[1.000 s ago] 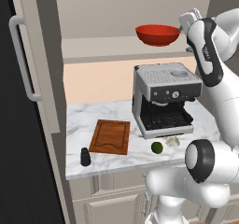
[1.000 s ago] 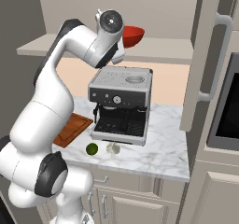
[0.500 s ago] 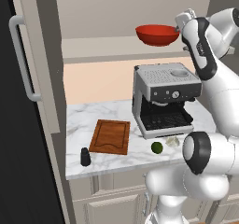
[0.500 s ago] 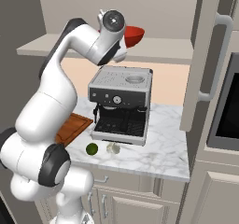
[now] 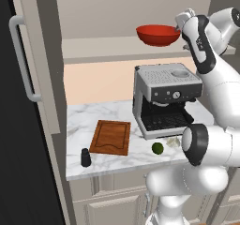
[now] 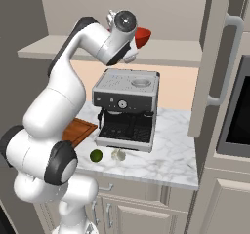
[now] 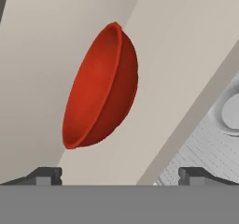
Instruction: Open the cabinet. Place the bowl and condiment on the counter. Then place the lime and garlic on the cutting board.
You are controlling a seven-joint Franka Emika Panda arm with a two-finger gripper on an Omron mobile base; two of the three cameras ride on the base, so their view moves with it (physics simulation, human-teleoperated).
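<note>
The cabinet (image 5: 93,13) stands open, and the red bowl (image 5: 158,34) rests on its shelf above the coffee machine. My gripper (image 7: 120,176) is open and level with the bowl (image 7: 100,87), a short way off its right rim, with nothing between the fingers. In the left base view the gripper (image 5: 180,25) sits just right of the bowl. The black condiment (image 5: 85,157) stands on the marble counter (image 5: 84,121) by the cutting board (image 5: 111,137). The lime (image 5: 157,148) and the garlic (image 5: 174,142) lie on the counter in front of the machine.
A grey coffee machine (image 5: 166,95) takes up the counter's right half under the shelf. The open left door with its bar handle (image 5: 23,60) juts forward, and so does the right door (image 6: 219,62). A dark oven (image 6: 241,106) is at the far right.
The hand has crept left along the shelf towards the bowl's rim. The bowl and the things on the counter have not moved.
</note>
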